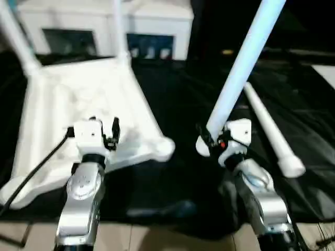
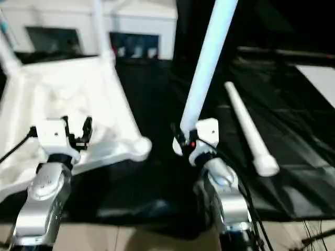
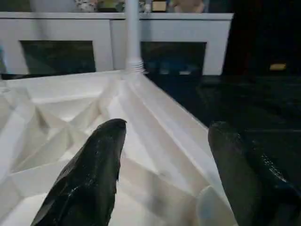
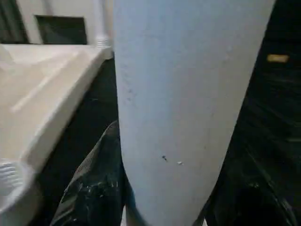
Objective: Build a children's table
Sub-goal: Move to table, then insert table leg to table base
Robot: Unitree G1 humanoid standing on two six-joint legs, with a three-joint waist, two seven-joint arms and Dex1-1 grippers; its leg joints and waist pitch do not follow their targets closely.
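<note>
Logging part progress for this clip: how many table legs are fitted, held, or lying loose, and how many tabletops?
Legs fitted in the tabletop: 2
Leg held in the right gripper: 1
Leg lying loose: 1
Tabletop: 1
Total: 5

White table top [image 1: 78,104], underside ribbed in a crossing pattern. White legs: one held [image 1: 241,68], pale bluish; one lying [image 1: 269,130] on black sheet [image 1: 178,172]. Black fingers [image 3: 94,174] on left claw [image 1: 103,133]; right claw [image 1: 208,140] white with red spot. Silver forearms [image 1: 81,204]. White cabinet [image 1: 104,26], dark glass doors.
</note>
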